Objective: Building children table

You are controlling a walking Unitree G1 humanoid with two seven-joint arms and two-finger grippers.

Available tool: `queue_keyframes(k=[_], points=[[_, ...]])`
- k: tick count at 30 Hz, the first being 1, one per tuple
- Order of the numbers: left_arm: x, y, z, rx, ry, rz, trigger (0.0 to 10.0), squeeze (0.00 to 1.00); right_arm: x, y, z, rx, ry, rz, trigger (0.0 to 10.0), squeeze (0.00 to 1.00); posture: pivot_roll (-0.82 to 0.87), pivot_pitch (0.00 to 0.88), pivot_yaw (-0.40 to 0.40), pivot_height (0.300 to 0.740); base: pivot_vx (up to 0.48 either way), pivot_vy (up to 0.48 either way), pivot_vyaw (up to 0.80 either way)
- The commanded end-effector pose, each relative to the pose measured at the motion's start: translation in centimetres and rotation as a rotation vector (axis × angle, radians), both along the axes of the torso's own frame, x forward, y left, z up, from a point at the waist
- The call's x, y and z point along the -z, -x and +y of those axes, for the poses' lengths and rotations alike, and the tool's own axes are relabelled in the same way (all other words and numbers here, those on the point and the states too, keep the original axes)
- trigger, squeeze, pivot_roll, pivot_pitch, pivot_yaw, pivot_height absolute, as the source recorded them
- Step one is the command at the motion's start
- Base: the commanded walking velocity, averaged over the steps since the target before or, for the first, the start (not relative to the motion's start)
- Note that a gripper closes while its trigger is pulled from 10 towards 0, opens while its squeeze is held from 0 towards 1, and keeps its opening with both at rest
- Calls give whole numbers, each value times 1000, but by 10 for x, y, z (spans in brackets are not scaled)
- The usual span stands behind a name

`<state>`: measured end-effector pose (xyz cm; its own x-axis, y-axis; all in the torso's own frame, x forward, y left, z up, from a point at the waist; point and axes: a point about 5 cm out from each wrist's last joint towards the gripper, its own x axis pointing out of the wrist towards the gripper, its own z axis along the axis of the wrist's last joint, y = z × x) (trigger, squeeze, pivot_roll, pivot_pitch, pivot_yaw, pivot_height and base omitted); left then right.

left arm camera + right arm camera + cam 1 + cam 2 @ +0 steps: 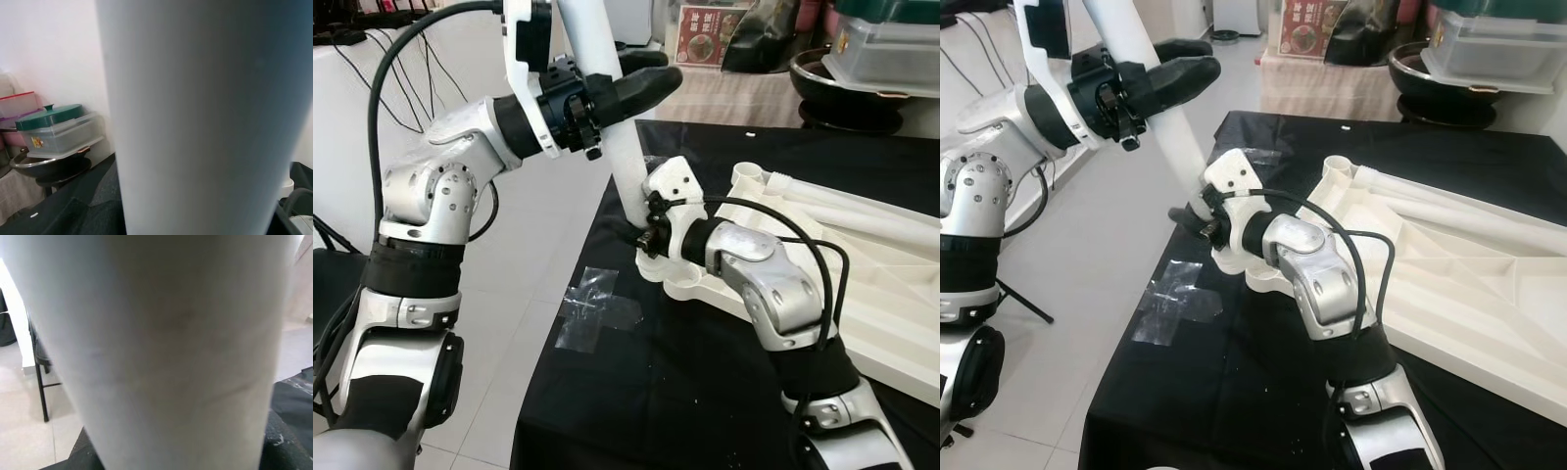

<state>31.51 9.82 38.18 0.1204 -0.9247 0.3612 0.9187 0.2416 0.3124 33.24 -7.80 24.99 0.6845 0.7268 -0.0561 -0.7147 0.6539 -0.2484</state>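
A white table leg [625, 157] stands tilted over the near corner of the white children's tabletop [891, 294], which lies upside down on the black-covered table [685, 392]. My left gripper [641, 83] is shut around the leg high up, its black fingers [1175, 76] wrapped over the tube. My right gripper [644, 233] is shut on the leg's lower end, right at the tabletop's corner. Both wrist views look at the leg [205, 117] from very close. Two more white legs [847, 208] lie across the tabletop beside a round corner socket [749, 176].
A patch of clear tape [592, 308] sticks to the black cloth near its left edge. At the back stand a green-lidded plastic box [886, 44] on a dark pan [832, 88] and a printed carton [703, 34]. White floor lies to the left, with cables [401, 78] behind.
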Motion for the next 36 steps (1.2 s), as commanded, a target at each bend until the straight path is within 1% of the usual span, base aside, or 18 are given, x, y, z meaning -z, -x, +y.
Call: queue_keyframes(k=[1,8,9,10,11,13,15,16,18,21,23,25,30,31,32,33,34,36], points=[[0,8,-22,108,-15,-18,0,0,-5,4,14,-23,-36,-1,0,0,-34,62,-25,740,0,0,0],[-4,8,-23,97,5,-35,0,0,-7,4,13,-2,-46,-12,0,0,-34,66,-27,740,0,0,0],[-8,6,-22,73,29,-36,9725,773,-8,3,12,9,-51,-19,0,0,-33,69,-27,740,0,0,0],[-8,6,-22,73,29,-36,9725,773,-8,3,12,9,-51,-19,0,0,-33,69,-27,740,0,0,0],[-17,6,-17,55,76,-39,10000,1000,-9,1,10,24,-62,-26,0,0,-32,72,-28,740,0,0,0],[-41,10,2,39,189,-49,10000,1000,-12,-7,0,89,-85,-40,0,0,-28,77,-28,740,0,0,0],[-41,10,2,39,189,-49,10000,1000,-12,-7,0,89,-85,-40,0,0,-28,77,-28,740,0,0,0],[-49,13,9,41,227,-53,10000,1000,-13,-10,-4,114,-94,-44,0,0,-26,81,-29,740,0,0,0],[-67,28,27,55,283,-85,10000,1000,-16,-17,-18,189,-111,-58,0,0,-17,93,-32,740,0,0,0],[-76,38,36,62,306,-109,10000,1000,-18,-21,-25,232,-121,-67,0,0,-11,102,-35,740,0,0,0],[-91,59,54,25,333,-177,10000,1000,-23,-30,-44,337,-144,-92,0,0,4,122,-43,740,0,0,0],[-94,66,60,1,337,-198,10000,1000,-25,-34,-51,382,-158,-102,0,0,4,122,-43,740,0,0,0],[-90,75,70,-65,339,-190,10000,1000,-32,-42,-67,475,-191,-126,0,0,13,144,-47,740,0,0,0],[-78,75,73,-109,328,-150,10000,1000,-37,-45,-73,495,-220,-132,0,0,17,165,-48,740,0,0,0],[-56,71,73,-159,292,-79,10000,1000,-42,-46,-76,473,-246,-145,0,0,20,179,-48,740,0,0,0],[-56,71,73,-159,292,-79,10000,1000,-42,-46,-76,473,-246,-145,0,0,20,179,-48,740,0,0,0],[-33,66,71,-203,253,-5,10000,1000,-46,-46,-76,432,-264,-154,0,0,22,191,-46,740,0,0,0],[29,59,58,-273,126,175,10000,424,-53,-43,-71,300,-288,-168,6863,0,22,214,-43,740,0,0,0]])
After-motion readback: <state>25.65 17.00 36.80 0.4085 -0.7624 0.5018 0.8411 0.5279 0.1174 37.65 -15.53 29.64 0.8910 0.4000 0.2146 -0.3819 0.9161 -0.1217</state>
